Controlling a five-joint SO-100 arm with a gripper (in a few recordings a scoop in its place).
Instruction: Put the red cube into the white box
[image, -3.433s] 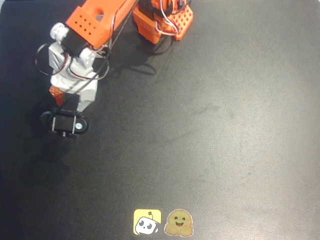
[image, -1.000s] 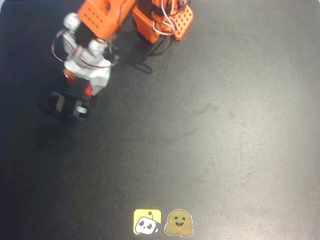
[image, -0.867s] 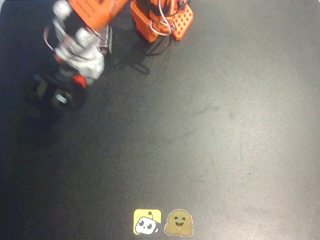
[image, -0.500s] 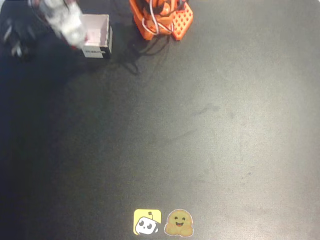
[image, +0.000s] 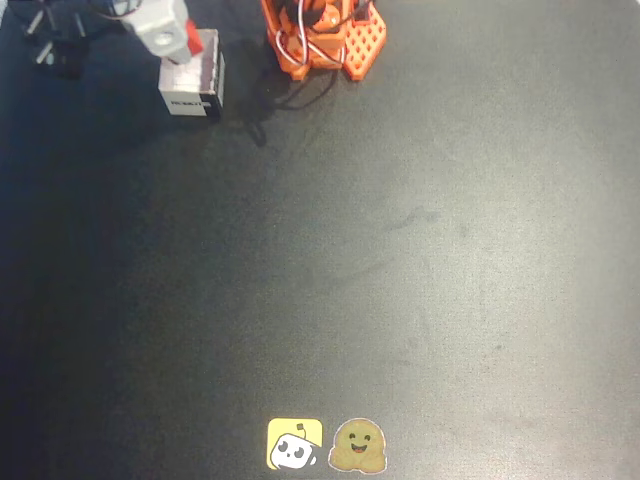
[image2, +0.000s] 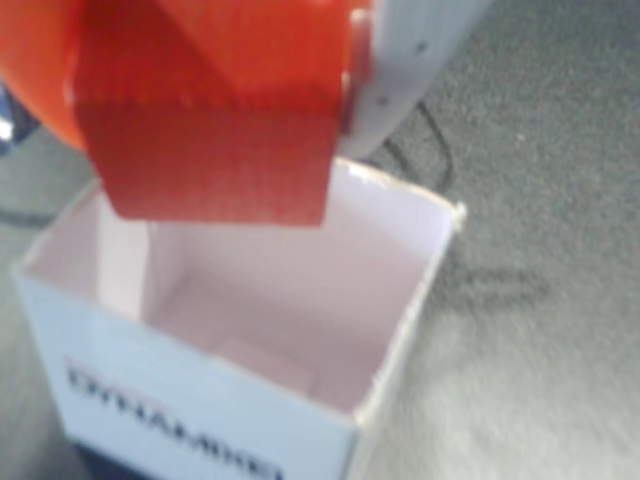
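In the wrist view we see the gripper (image2: 215, 110) clamped on the red cube (image2: 210, 150), holding it directly above the open white box (image2: 400, 300). In the overhead view the box (image: 192, 95) stands on the black table (image: 400, 250), near the orange arm base (image: 325, 40).

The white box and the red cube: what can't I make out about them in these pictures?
- Overhead view: part of the white box opening is covered by the arm.
- Wrist view: the red cube runs off the top edge; its grip is hidden.
- Wrist view: the box label is blurred and cut off below.
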